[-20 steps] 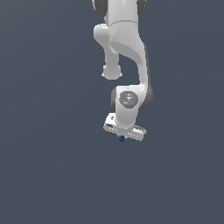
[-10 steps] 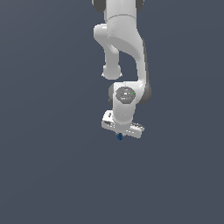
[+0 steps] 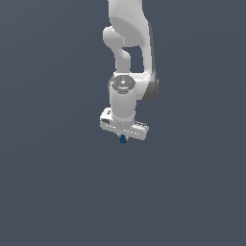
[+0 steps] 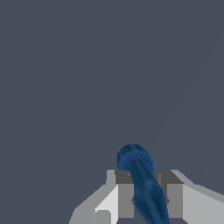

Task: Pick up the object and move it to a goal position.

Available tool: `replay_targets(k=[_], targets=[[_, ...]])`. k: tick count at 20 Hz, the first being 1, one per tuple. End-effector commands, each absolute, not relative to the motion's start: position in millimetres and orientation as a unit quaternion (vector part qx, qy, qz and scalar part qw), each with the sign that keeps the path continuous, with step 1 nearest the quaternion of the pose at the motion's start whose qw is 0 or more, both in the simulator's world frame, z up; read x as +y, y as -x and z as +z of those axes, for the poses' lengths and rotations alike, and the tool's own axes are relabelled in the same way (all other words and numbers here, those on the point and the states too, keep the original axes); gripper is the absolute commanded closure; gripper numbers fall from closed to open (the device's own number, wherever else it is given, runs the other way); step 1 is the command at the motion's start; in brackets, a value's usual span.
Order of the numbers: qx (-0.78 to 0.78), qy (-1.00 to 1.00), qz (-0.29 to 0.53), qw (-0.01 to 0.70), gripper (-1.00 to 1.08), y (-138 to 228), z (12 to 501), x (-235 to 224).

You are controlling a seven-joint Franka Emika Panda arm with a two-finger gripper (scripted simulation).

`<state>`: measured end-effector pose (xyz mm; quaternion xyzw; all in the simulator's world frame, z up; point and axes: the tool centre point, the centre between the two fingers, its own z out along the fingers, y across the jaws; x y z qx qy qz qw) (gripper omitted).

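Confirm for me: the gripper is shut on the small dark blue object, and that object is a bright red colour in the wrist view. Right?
Not quite. The gripper is shut on the object, but the object is dark blue, not red. The wrist view shows its blue stem clamped between the two fingers, and the exterior view shows a blue speck just under the gripper.

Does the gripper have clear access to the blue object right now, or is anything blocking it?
Yes, it looks so: the gripper already appears shut on the blue object, whose stem sits between the fingers. Nothing else is in view around it.
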<state>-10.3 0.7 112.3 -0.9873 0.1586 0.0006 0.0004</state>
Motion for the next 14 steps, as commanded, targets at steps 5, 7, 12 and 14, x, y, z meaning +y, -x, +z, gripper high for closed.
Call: replay_targets(k=[5, 7, 12, 14], targets=[[0.159, 0.987, 0.0, 0.001, 1.08, 36.1, 169.3, -45.0], [0.159, 0.987, 0.0, 0.001, 1.08, 44.6, 188.3, -60.2], [0.159, 0.987, 0.0, 0.002, 1.08, 65.8, 236.3, -98.5], [0.159, 0.987, 0.0, 0.002, 1.08, 74.0, 255.5, -113.7]])
